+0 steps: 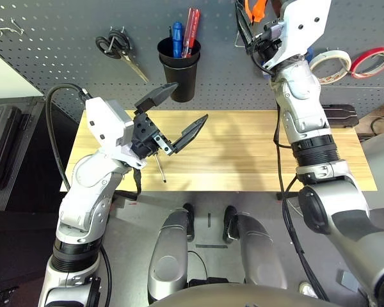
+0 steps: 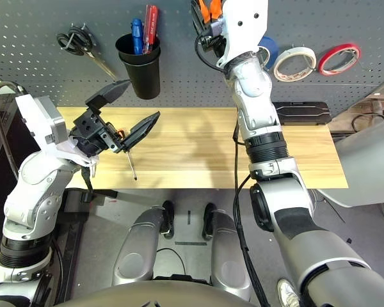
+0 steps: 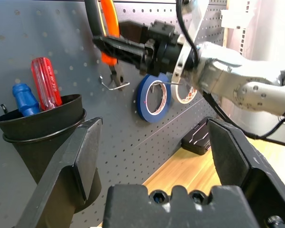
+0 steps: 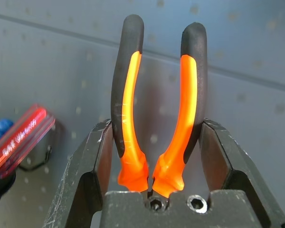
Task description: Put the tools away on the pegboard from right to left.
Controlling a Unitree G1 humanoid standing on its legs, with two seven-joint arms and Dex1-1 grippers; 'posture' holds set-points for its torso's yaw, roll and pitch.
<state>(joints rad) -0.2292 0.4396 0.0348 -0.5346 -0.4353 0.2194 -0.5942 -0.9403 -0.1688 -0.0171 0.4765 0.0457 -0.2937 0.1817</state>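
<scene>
Nearest the head camera, the left gripper (image 1: 176, 109) is seen raised over the wooden table (image 1: 243, 153), its two black fingers spread wide with nothing between them. A slim screwdriver (image 1: 160, 169) lies on the table just below and behind this gripper, its handle hidden by the gripper body. A black cup (image 1: 179, 67) on the pegboard (image 1: 51, 57) is mounted just beyond the upper finger and holds a blue-handled tool (image 1: 176, 38) and red-handled tools (image 1: 191, 32). Black-handled scissors (image 1: 118, 51) hang on the board further to the left gripper's left.

The right gripper (image 4: 156, 156) is held high against the pegboard, clamped on the orange-and-black-handled pliers (image 4: 156, 109), whose two handles are pressed between the finger pads. In the left wrist view the pliers' nose is seen at a metal hook (image 3: 115, 84); whether it rests on the hook cannot be told. A blue tape roll (image 3: 152, 97) hangs just below the right gripper. A white tape roll (image 1: 331, 64) and a red tape roll (image 1: 371, 61) hang to that gripper's right.
</scene>
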